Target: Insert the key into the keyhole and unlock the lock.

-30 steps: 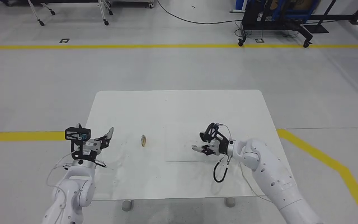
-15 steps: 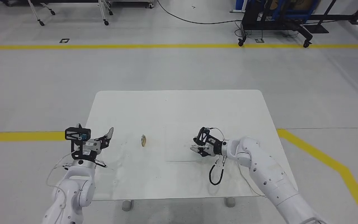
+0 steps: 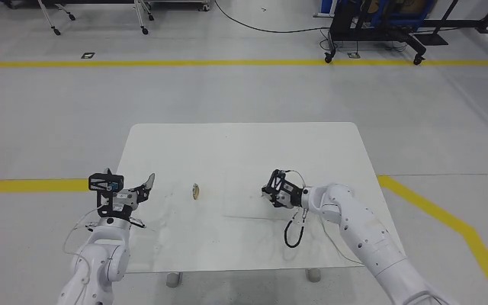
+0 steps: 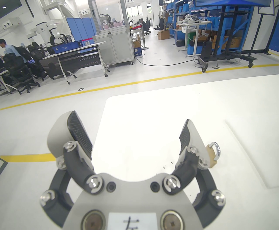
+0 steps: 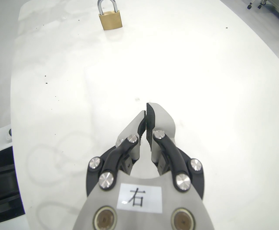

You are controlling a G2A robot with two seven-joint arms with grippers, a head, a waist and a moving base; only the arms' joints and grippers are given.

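Padlock (image 3: 196, 191), brass with steel shackle, lying on white table (image 3: 305, 145) between both grippers, touching neither; left gripper (image 4: 130, 122) at table's left edge, jaws spread wide, empty; right gripper (image 5: 146, 109) near centre, jaws pressed together, nothing visible between.

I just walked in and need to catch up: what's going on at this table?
A two-armed robot is working on a padlock that lies untouched on the white table. The left gripper hovers at the table's edge near the padlock, jaws open and empty. The right gripper sits low over the table's middle, pointed toward the padlock with jaws shut. Nothing is visible between them.
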